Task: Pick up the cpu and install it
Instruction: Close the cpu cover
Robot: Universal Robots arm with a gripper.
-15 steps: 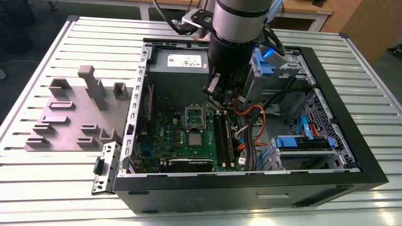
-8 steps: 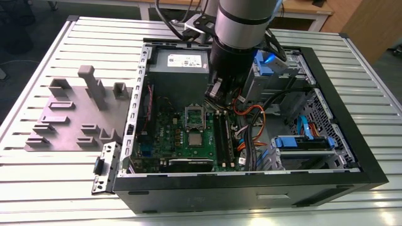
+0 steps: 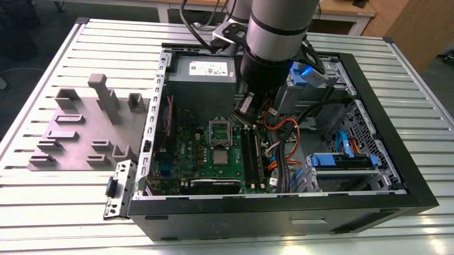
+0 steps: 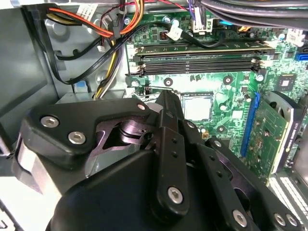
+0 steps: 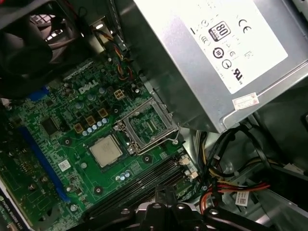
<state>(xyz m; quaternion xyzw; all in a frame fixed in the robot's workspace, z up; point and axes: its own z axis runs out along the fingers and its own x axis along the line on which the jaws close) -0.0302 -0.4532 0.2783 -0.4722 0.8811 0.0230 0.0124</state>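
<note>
Basically a mid-job shot: open PC case (image 3: 397,175) lying on its side on the slatted table (image 3: 85,48), arm (image 3: 273,48) reaching down into it near the far side. Hand (image 4: 166,103) hanging above the green motherboard (image 5: 72,144), close to the power supply (image 5: 216,53), black linkage up close in the second wrist view. The fingers are pressed together. Nothing visibly pinched.

The cpu (image 5: 106,150) sitting flat on the motherboard, silver top up, just beside the open socket frame (image 5: 147,126), apart from the hand. Same chip in the exterior view (image 3: 221,158) and the second wrist view (image 4: 198,108), between the socket frame and the graphics card (image 3: 212,186). RAM slots (image 4: 197,60) alongside. Grey plastic fixture (image 3: 78,133) on the table by the case's open edge.
</note>
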